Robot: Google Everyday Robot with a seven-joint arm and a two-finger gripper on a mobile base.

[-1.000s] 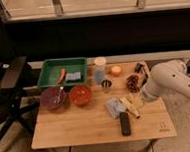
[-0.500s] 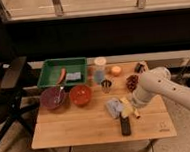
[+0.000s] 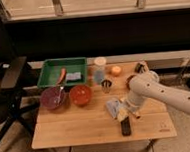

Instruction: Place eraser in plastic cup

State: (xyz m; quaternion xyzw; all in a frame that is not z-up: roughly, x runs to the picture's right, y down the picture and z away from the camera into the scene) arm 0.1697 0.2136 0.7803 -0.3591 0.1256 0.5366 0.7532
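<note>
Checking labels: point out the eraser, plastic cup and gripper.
eraser (image 3: 125, 127): camera view, middle of the black block.
plastic cup (image 3: 98, 76): camera view, its bluish side wall.
gripper (image 3: 123, 114): camera view, arm's tip, by the eraser's far end.

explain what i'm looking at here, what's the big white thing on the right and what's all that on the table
The big white thing is a robot arm reaching in from the right. The gripper, the grabbing hand at its tip, hangs low over the wooden table, close to the black eraser; whether it holds anything isn't clear. There is one camera, looking down on the table from above. Also there: a green tray, a purple bowl, a red bowl, a white cup, a small metal cup, and the bluish plastic cup where the eraser should go.
</note>
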